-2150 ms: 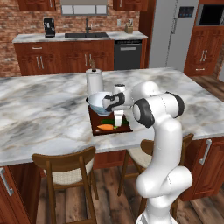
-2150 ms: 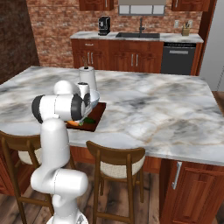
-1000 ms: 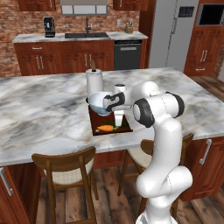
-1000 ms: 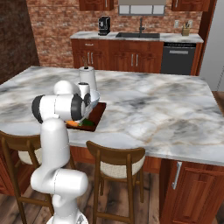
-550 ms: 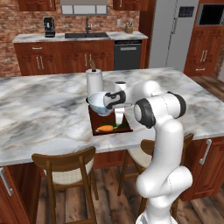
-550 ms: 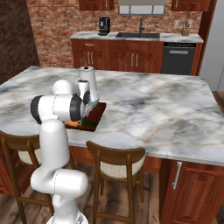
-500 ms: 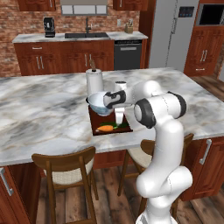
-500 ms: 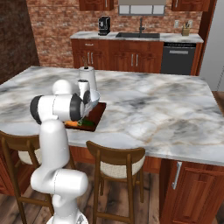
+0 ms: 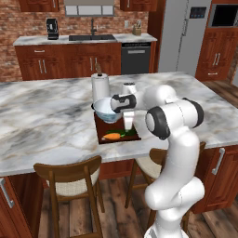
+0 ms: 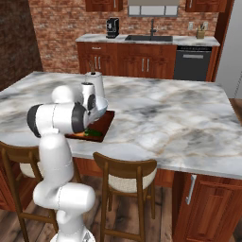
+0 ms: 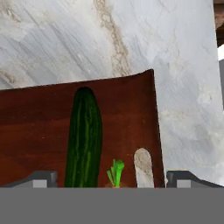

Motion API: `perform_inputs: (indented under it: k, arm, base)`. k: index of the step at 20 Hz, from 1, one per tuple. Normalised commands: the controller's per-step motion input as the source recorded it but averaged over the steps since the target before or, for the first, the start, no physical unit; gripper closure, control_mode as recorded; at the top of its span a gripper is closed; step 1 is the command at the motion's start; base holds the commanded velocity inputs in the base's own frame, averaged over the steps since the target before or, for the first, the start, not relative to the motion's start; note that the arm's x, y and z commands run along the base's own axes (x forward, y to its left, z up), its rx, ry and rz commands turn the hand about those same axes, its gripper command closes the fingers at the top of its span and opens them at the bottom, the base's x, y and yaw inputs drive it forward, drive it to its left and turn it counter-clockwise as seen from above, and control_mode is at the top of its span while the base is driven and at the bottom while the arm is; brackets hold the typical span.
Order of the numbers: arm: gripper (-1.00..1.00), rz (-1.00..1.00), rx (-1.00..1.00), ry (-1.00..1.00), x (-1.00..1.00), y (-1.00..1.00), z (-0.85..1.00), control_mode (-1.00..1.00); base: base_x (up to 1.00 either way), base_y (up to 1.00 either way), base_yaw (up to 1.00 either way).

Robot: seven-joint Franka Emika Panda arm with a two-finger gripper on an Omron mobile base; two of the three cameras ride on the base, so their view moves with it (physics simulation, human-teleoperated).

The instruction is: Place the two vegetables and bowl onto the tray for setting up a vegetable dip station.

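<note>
From the left camera I see the bowl (image 9: 106, 109) at the far left end of the tray (image 9: 99, 126), leaning against the paper towel roll (image 9: 100, 87) behind it; I cannot tell whether it sits flat on the board or hangs partly off its edge, and if it is only propped, a nudge from the arm could tip it onto the counter (image 9: 42, 121). In front of it, on the near part of the tray, lie the carrot (image 9: 112, 136) and, just behind it, the cucumber (image 9: 126, 134), close together. The claw (image 9: 128, 124) hangs right above them with its jaws spread wide and nothing between them. My worry is that a careless pull-away would clip the cucumber, which looks round enough to roll off the near edge, or sweep the wrist into the bowl. In the hand camera the cucumber (image 11: 84, 139) lies along the board (image 11: 39, 127), with the carrot's green top (image 11: 115, 172) beside it and the tray's slot handle (image 11: 143, 167) further right.
</note>
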Motion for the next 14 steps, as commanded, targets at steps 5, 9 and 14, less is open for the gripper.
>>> perform_inputs:
  k: [5,9,14]
  arm:
    - [-1.0,0.19,-0.03,-0.01,-0.39,0.0,0.21,-1.0]
    - [-1.0,0.23,-0.03,0.0,-0.42,0.0,0.17,-1.0]
    - [-1.0,0.23,0.0,0.0,-0.44,0.04,0.19,-1.0]
  base:
    - [0.0,0.0,0.0]
    - [0.0,0.0,0.0]
    - [0.0,0.0,0.0]
